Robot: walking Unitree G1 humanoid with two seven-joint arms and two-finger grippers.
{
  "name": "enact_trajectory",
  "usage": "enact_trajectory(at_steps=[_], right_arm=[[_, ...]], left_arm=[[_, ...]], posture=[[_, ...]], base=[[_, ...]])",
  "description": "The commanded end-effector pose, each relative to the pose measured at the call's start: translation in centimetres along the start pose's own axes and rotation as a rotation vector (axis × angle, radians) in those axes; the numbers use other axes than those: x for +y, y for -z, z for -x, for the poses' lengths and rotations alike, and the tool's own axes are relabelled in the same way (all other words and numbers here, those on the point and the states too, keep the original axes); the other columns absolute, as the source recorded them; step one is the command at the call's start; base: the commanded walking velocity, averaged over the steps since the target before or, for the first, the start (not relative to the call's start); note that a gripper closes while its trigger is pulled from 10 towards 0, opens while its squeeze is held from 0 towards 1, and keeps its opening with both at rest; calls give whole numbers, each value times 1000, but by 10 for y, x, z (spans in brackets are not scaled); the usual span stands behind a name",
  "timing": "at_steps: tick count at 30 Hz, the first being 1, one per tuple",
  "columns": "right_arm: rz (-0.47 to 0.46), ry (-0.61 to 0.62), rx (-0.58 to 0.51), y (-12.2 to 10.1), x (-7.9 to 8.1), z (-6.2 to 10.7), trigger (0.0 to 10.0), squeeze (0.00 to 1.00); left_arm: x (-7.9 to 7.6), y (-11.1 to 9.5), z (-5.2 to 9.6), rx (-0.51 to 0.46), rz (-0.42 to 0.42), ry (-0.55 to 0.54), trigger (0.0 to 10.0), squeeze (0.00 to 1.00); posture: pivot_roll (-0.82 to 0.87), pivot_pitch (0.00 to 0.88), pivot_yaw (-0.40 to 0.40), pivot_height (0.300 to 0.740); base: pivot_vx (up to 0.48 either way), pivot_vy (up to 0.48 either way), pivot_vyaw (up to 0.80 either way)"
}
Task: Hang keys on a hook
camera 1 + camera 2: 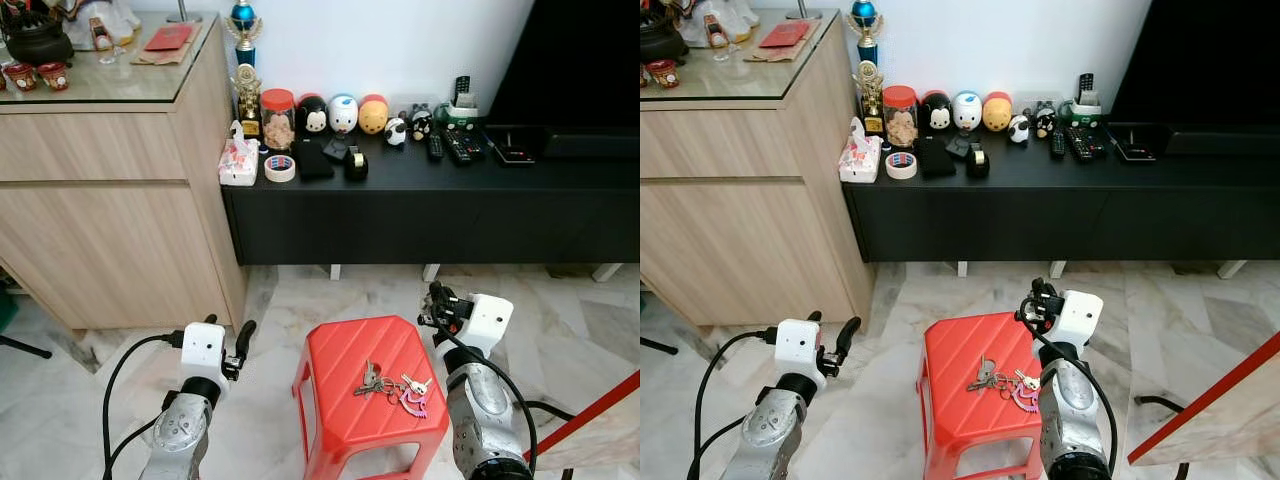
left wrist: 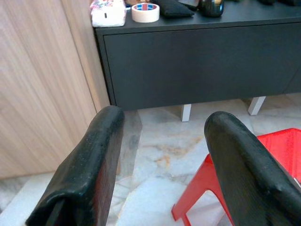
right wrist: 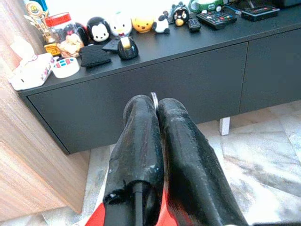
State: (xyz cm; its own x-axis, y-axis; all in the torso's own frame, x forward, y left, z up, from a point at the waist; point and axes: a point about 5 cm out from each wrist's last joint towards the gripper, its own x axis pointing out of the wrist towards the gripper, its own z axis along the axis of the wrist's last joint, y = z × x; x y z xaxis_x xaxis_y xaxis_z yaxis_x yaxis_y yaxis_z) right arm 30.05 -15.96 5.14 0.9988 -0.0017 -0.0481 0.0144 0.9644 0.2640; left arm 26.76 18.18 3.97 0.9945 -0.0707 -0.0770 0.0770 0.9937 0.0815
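Note:
A bunch of keys (image 1: 392, 388) with a pink tag lies on top of a red plastic stool (image 1: 340, 355) on the marble floor in front of me. My left gripper (image 1: 228, 326) hovers left of the stool, open, with nothing between its fingers (image 2: 89, 160). My right gripper (image 1: 435, 295) is raised beside the stool's far right corner, beyond the keys and not touching them. Its fingers (image 3: 141, 132) are pressed shut. A thin silver sliver peeks out at their tips; what it is cannot be made out.
A low black cabinet (image 1: 420, 205) runs along the wall, carrying a tape roll (image 1: 280, 168), a tissue pack (image 1: 238, 162), toy figures and remotes. A tall wooden cabinet (image 1: 110, 200) stands at left. A red-edged board (image 1: 600, 410) leans at lower right.

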Motion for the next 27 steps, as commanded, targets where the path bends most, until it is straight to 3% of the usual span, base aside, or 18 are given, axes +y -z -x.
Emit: enact_trajectory(at_steps=[1, 14, 17, 27], right_arm=[[-1, 2, -14, -3, -1, 1, 10000, 0], [-12, -9, 11, 3, 5, 4, 10000, 0], [-10, -9, 16, 4, 6, 5, 10000, 0], [-17, -5, 21, 4, 7, 4, 10000, 0]], left_arm=[[0, 0, 0, -6, 5, 7, 10000, 0], [-3, -5, -3, -34, 34, 16, 10000, 0], [0, -5, -3, -38, 72, -7, 10000, 0], [-3, -6, -5, -45, 47, 18, 10000, 0]], posture=[[69, 0, -77, 717], [70, 0, -78, 717], [70, 0, -76, 717], [69, 0, -74, 717]], base=[[0, 0, 0], [0, 0, 0], [0, 0, 0], [0, 0, 0]])
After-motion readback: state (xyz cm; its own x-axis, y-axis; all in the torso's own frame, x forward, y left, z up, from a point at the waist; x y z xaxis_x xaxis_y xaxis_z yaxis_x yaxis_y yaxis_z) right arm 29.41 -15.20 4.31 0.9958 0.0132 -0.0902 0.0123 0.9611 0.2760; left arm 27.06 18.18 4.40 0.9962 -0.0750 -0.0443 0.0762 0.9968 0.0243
